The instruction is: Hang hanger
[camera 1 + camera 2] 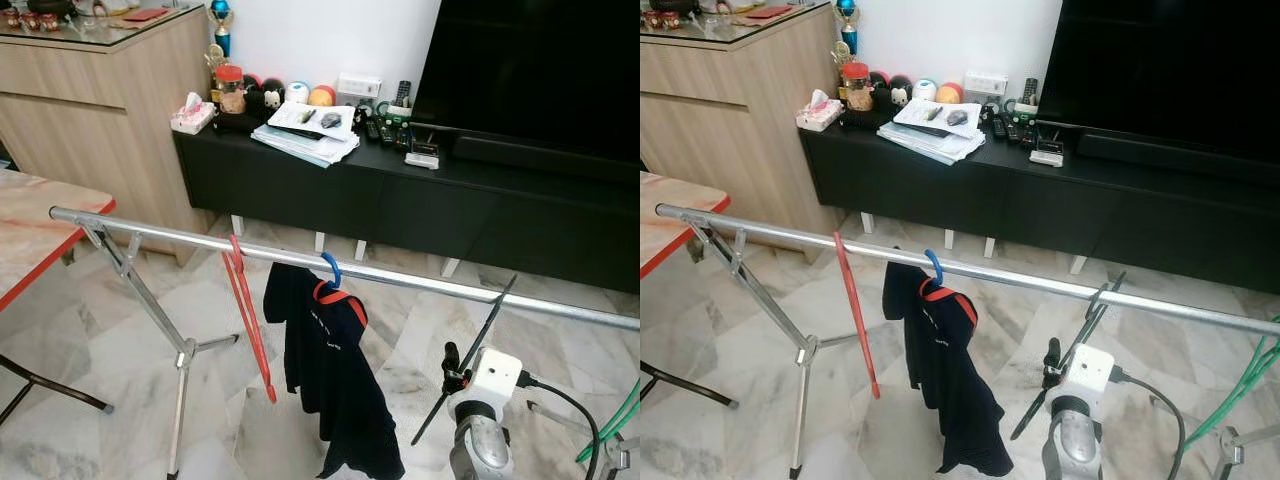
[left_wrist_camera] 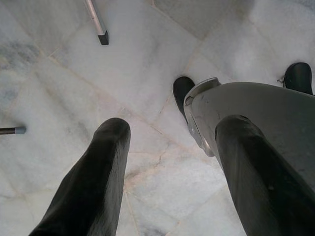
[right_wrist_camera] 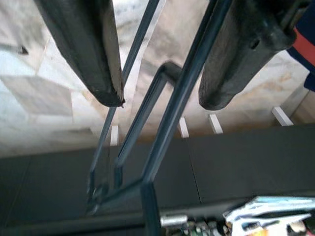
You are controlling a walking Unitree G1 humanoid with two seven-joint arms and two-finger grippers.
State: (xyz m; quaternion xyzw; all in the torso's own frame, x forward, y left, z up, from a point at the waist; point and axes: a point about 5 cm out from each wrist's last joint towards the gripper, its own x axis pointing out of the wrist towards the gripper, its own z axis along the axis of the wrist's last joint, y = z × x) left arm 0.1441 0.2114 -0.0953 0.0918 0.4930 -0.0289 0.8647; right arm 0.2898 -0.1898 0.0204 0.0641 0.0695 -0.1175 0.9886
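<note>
Rail: a silver clothes rail (image 1: 400,279) runs across the room on a metal stand (image 1: 150,310), over a marble floor (image 1: 90,340).
Black hanger: a thin black hanger (image 1: 478,352) leans up against the rail on the robot's right, its top at the bar.
Right gripper: the right gripper (image 3: 160,93) stands wide open around the black hanger's wires; actual grip cannot be told.
Left gripper: the left gripper (image 2: 170,172) hangs low, fingers wide apart, nothing between them.
Other hangers: a red hanger (image 1: 248,315) hangs bare; a blue hanger (image 1: 331,268) carries a dark shirt (image 1: 335,375).
Writing: small white marks on the shirt, unreadable.
Background: black TV cabinet (image 1: 400,200) with papers (image 1: 305,130).
</note>
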